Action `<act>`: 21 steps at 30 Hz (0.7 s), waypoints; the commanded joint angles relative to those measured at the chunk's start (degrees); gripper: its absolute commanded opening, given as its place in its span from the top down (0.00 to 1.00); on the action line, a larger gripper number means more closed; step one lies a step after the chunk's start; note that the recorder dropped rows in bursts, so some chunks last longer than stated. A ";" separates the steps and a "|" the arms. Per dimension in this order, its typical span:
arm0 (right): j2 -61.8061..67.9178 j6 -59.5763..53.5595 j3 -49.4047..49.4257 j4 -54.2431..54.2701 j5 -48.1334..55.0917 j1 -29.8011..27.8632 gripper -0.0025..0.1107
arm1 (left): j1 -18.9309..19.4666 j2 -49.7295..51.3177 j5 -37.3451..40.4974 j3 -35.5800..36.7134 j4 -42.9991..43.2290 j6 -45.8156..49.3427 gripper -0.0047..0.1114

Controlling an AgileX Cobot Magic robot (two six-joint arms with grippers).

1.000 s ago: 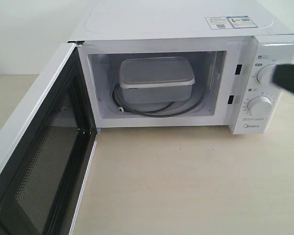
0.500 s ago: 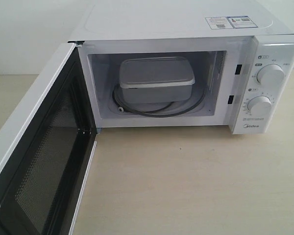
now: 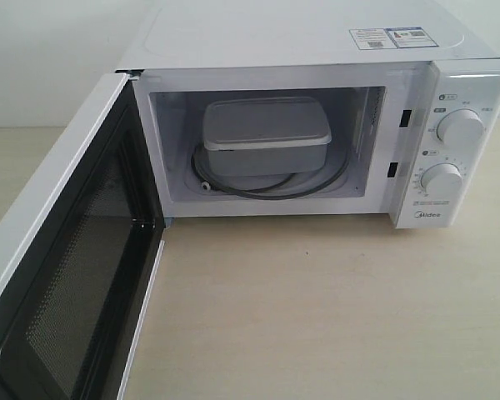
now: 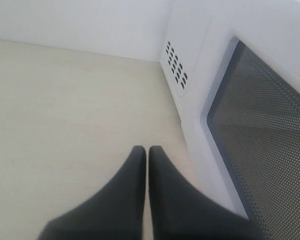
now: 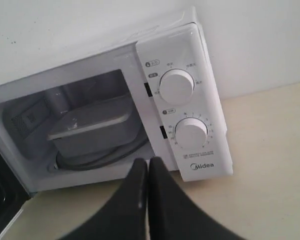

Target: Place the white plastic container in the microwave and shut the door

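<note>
My left gripper [image 4: 147, 150] has its two black fingers [image 4: 125, 200] pressed flat together, and nothing is between them. It hangs over the pale table [image 4: 65, 110]. Close beside these fingers, but not touching them, is the door [image 3: 67, 250] of the microwave [image 3: 300, 33]. The door is swung wide open. I can see the outside of its dark mesh window [image 4: 265, 145] next to my fingers. Farther off, past the fingertips, there is a little patch of small dark air holes [image 4: 175, 67] in a white wall.

The white plastic container [image 3: 265, 133] is inside the microwave with its lid on. It sits on the glass turntable [image 3: 321, 179], near the back.

My right gripper [image 5: 148, 162] is out in front of the open microwave. Its two black fingers are squeezed shut too, and they hold nothing. The container is well beyond these fingertips, deep inside the microwave. Nearer to the fingertips is the white panel with the upper dial [image 5: 176, 86] and the lower dial [image 5: 191, 132]. The Midea name [image 5: 202, 166] under the lower dial is the closest thing to my right fingertips, but they do not touch it.
</note>
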 commanded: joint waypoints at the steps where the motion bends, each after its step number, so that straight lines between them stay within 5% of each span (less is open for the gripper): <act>1: -0.96 0.69 0.30 -5.80 2.32 -0.21 0.98 | 0.08 -0.13 -0.34 0.17 -0.12 -0.21 0.93; 9: -1.64 26.77 0.30 -37.54 11.42 -0.21 0.98 | 0.08 -0.13 -0.34 0.17 -0.12 -0.21 0.93; 21: -1.64 28.70 0.30 -46.57 11.40 -0.21 0.98 | 0.08 -0.13 -0.34 0.17 -0.12 -0.21 0.93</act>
